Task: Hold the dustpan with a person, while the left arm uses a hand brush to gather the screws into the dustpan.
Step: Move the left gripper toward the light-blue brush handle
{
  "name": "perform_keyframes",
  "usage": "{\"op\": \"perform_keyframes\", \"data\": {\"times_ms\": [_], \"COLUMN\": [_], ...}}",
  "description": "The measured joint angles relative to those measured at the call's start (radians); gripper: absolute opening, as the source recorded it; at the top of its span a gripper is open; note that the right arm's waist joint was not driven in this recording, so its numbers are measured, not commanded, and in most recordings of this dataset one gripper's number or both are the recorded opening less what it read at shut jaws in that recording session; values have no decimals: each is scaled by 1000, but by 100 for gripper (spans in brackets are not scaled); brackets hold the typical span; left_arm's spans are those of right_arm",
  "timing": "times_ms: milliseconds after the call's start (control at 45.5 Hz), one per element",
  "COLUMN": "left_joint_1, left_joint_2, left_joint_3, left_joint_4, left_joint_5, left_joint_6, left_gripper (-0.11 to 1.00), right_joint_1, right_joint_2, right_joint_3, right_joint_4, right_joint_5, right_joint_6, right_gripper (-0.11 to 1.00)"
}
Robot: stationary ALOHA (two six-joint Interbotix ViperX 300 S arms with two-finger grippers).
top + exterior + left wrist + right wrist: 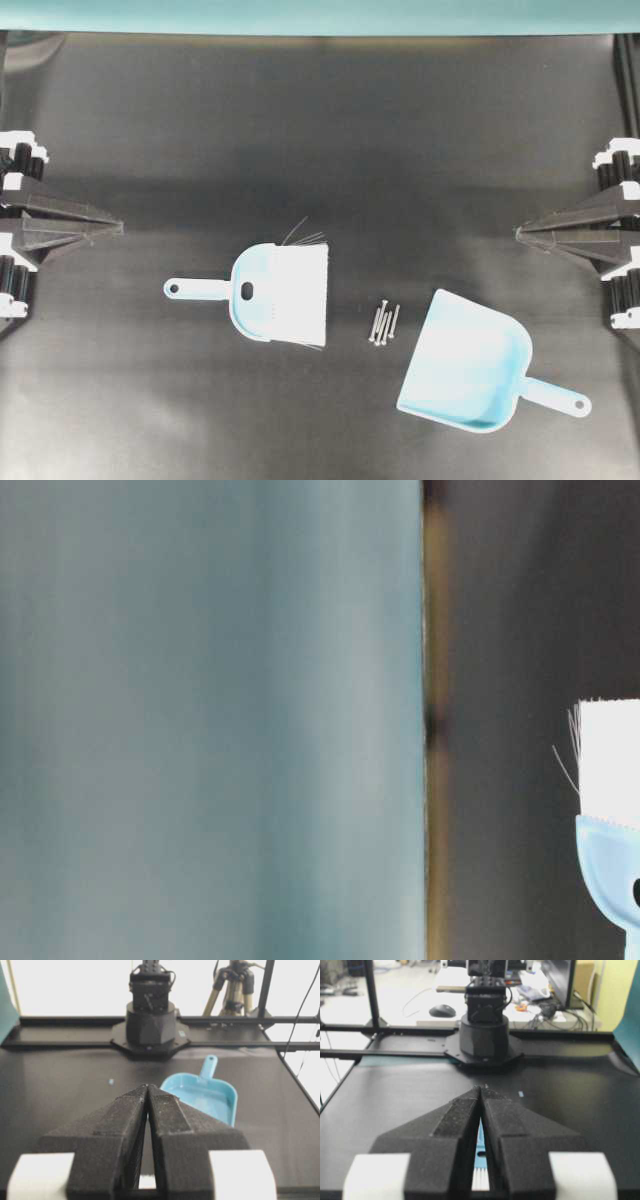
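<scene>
Each gripper, left [118,229] and right [518,234], has two matte black, wedge-shaped fingers tapering to a point. White blocks flank the finger bases. Each arm stands on a black round base.

From overhead we look straight down on the whole black table [330,130], both arms at its side edges. The table-level view sits low and very near, appears turned on its side, and catches only the brush [610,810] beside a blurred teal wall [210,720]. Each wrist camera looks out along its own gripper [148,1087] across the table toward the opposite arm's base [150,1025]. The left wrist view shares the dustpan [205,1097] with the overhead; the right gripper [481,1089] view shares the brush.
</scene>
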Motion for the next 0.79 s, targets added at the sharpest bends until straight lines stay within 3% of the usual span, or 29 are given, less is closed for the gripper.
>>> {"op": "perform_keyframes", "data": {"times_ms": [66,132,242,462,594,704,770,792], "left_joint_1": [-3,-9,-15,-9,12,15,14,12], "left_joint_2": [5,28,67,133,178,225,258,278], "left_joint_3": [0,0,0,5,51,106,143,163], "left_joint_4": [6,29,37,40,40,38,40,40], "left_joint_5": [8,63,126,144,86,-48,-141,-190], "left_joint_6": [-14,-77,-124,-124,-121,-112,-103,-94], "left_gripper": [1,0,0,0,1,11,25,34], "right_joint_1": [0,0,0,2,0,0,0,0], "right_joint_2": [-2,-17,-66,-230,-316,-360,-376,-382], "right_joint_3": [3,17,29,48,60,80,97,104], "right_joint_4": [2,0,0,2,2,0,2,0], "right_joint_5": [2,34,123,291,337,356,359,359], "right_joint_6": [0,0,0,0,0,0,-2,-2], "right_gripper": [7,0,-1,-1,-1,-1,-1,0]}}
